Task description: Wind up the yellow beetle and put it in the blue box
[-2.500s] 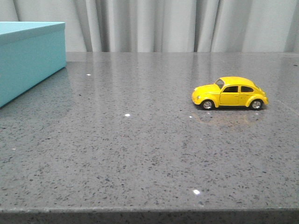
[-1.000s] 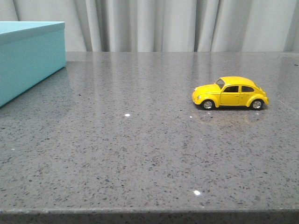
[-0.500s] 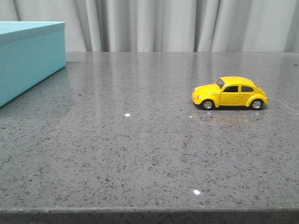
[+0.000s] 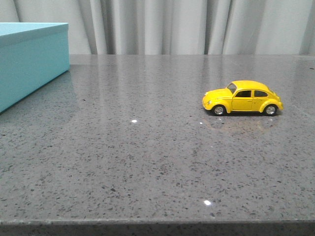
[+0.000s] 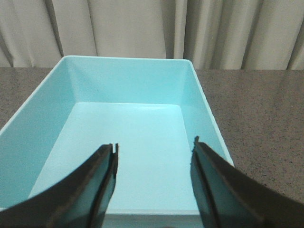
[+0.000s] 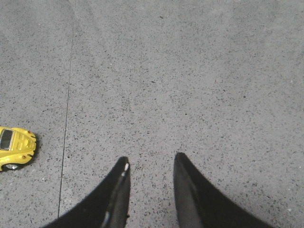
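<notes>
The yellow beetle [image 4: 242, 98] stands on its wheels on the grey speckled table, right of centre in the front view, nose pointing left. Its rear part [image 6: 15, 147] shows at the edge of the right wrist view, well apart from my right gripper [image 6: 151, 160], which hangs open over bare table with nothing between its fingers. The blue box [image 4: 29, 61] sits at the far left of the table. My left gripper [image 5: 154, 147] is open above the box's empty inside [image 5: 128, 142]. Neither gripper shows in the front view.
Grey curtains [image 4: 187, 24] hang behind the table's far edge. The table's front edge [image 4: 157, 222] runs along the bottom of the front view. A thin seam [image 6: 69, 95] crosses the tabletop next to the car.
</notes>
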### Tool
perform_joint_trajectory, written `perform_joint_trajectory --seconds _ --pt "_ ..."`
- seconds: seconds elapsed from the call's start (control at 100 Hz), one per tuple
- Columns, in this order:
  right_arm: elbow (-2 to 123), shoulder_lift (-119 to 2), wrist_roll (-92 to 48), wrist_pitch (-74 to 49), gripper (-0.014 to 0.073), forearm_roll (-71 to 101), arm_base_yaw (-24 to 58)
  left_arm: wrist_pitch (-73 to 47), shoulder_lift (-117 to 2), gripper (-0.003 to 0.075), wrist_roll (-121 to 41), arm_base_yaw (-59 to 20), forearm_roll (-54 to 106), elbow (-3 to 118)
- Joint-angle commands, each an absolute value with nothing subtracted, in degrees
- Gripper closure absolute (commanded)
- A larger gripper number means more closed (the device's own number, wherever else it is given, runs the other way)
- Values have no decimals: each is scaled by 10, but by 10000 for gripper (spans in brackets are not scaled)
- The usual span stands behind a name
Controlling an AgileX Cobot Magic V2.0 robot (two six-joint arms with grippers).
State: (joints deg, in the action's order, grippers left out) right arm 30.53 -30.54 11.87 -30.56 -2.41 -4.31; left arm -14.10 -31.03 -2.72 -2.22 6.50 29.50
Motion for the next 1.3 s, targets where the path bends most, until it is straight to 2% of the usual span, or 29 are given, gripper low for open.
perform_joint_trajectory --seconds 0.0,0.23,0.47,0.54,0.69,0.73,0.95,1.29 --pt "326 -314 110 -250 337 -23 -43 -102 -317 364 -22 -27 71 316" --pt "330 -318 111 -260 337 0 -43 -99 -318 364 -22 -27 71 316" --pt "396 -388 111 -395 328 7 -43 -99 -318 365 -22 -27 71 316" --pt "420 -412 111 -418 284 11 -43 -99 -318 365 -22 -27 71 316" --pt "474 -457 111 -465 118 31 -43 -99 -318 365 -22 -27 71 316" --pt "490 -472 111 -480 103 35 -43 -98 -318 365 -22 -27 71 316" --pt "573 -544 111 -528 105 51 16 -96 -318 365 -22 -27 71 316" --pt "663 -688 188 -549 105 43 122 -96 -318 365 -22 -27 71 316"
